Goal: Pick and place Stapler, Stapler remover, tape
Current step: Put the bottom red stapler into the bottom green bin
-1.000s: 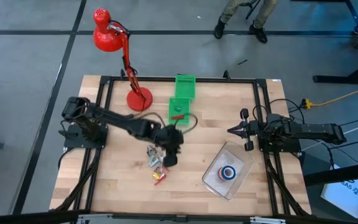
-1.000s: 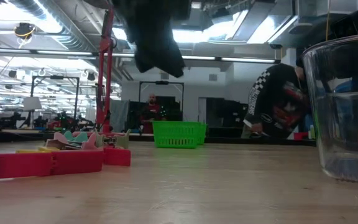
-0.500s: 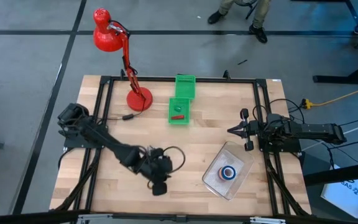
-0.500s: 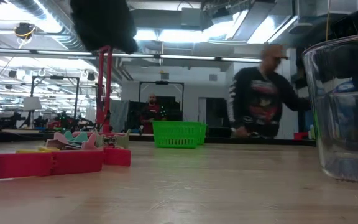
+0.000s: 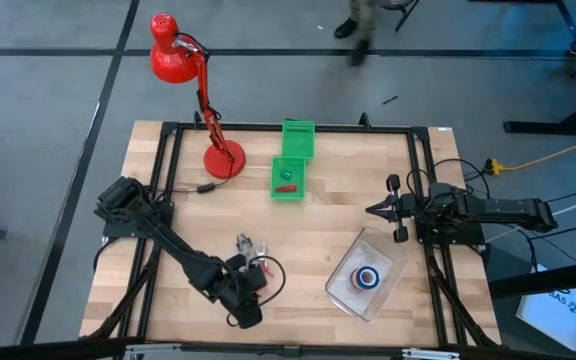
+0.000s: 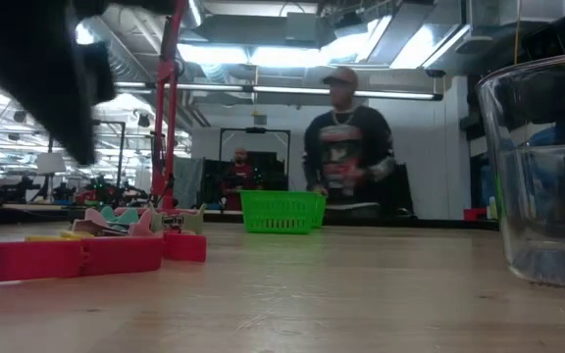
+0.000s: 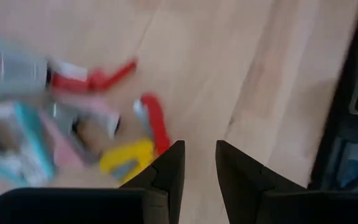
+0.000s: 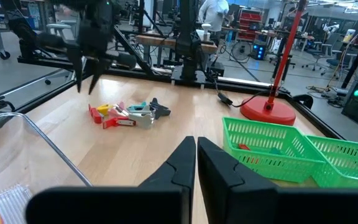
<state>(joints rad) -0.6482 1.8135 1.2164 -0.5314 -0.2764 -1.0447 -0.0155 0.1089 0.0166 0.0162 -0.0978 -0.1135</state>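
the left gripper (image 5: 248, 312) hangs low near the table's (image 5: 318, 225) front edge, fingers (image 7: 169, 168) parted a little and holding nothing; just beyond its tips lies the heap of small staplers and removers (image 5: 250, 258), red, yellow, teal; bare wood stretches to its right as far as the clear container (image 5: 368, 275), where tape (image 5: 368, 277) rolls sit; two green baskets (image 5: 291, 160) stand well beyond, by the red lamp (image 5: 203, 95); the right gripper (image 5: 380, 210) waits at the right edge, fingers (image 8: 182, 162) pressed together, empty.
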